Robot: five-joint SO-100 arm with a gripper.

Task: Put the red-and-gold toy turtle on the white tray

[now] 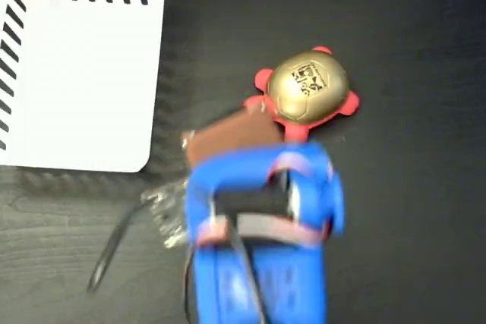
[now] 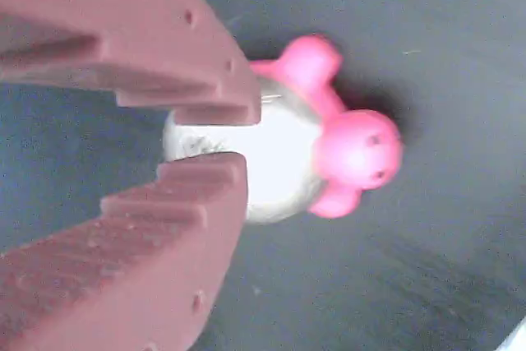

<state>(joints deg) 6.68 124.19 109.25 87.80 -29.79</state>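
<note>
Tool [image 2: 226, 139] nearly closed above turtle [image 1: 309, 88], white tray [image 1: 83, 73] apart

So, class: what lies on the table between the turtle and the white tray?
Nothing: in the fixed view only the pincer's brown jaw reaches into the gap between the turtle and the tray. The pincer sits lower, beside the turtle.

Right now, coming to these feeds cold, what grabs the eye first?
The red-and-gold toy turtle on the dark table, right of centre in the fixed view, its shiny shell catching light. The blue arm rises from the bottom edge, its gripper nearly closed just in front of the turtle in the wrist view. The white tray sits bare at top left.
</note>
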